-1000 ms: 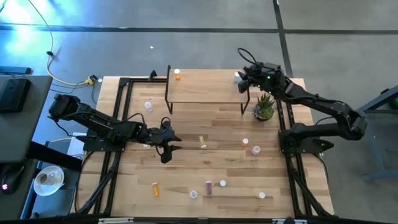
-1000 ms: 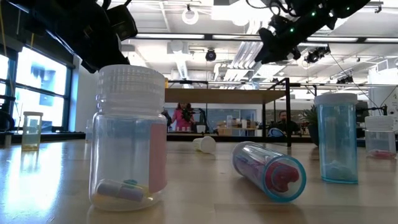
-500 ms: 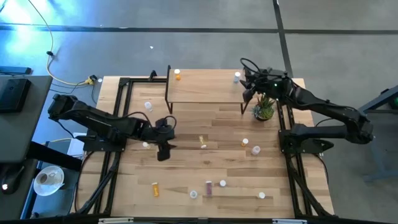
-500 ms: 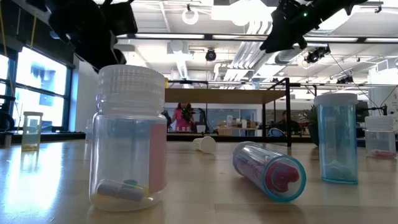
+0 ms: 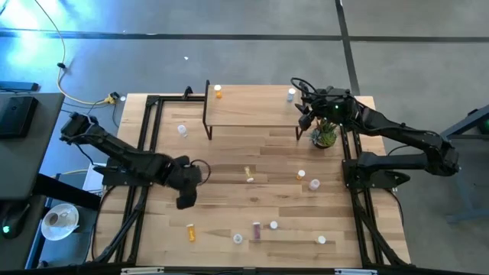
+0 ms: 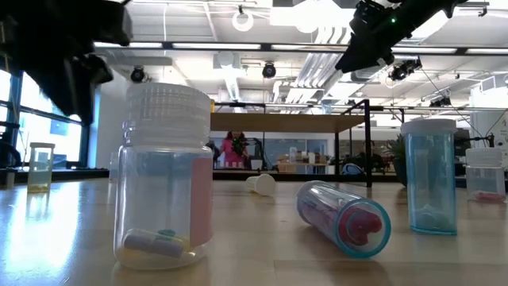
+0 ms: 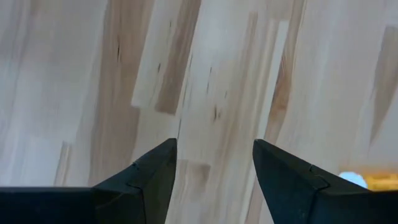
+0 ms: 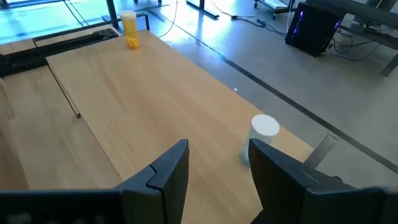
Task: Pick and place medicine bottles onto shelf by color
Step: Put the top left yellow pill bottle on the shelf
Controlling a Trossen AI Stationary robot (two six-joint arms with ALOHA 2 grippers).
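sorting barely begun: small light-wood shelf on black legs (image 5: 252,107) holds one orange bottle (image 5: 218,92) and one pale bottle (image 5: 291,95); roughly ten bottles remain below it. left gripper (image 5: 185,200) and right gripper (image 5: 306,114) both spread, empty.

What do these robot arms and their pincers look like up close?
Both arms are black, jointed segments. The left gripper has two dark wedge-shaped fingers with angular tips. The right gripper looks the same. Thin black cables loop beside the right wrist, and small green lights glow on it.
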